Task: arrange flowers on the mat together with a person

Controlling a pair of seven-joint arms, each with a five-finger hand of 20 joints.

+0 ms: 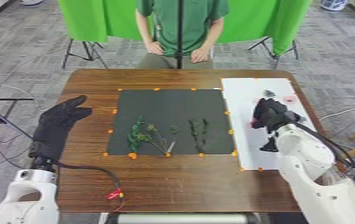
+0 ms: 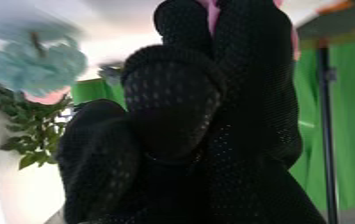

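- Brown wooden table (image 1: 169,187): green stems (image 1: 137,135) on its black mat (image 1: 156,107).
- Pink petals (image 2: 211,17) at the right robot hand (image 1: 274,114), near the right edge; grip: cannot tell.
- Likely picking; next, carry matward gently.
- Blue bloom (image 2: 36,67): ruffled, round.
- Left robot hand (image 1: 58,119), fabric-gloved: empty, loosely open, near the left edge.

Place: robotics lab | 2 white robot arms (image 1: 311,170) | green backdrop (image 1: 278,22) | tripod stands (image 1: 86,54) | grey floor (image 1: 27,62) | cables (image 1: 92,168)

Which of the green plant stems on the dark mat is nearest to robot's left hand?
The leftmost, a bright green leafy sprig; the other stems lie farther from the black-gloved left hand.
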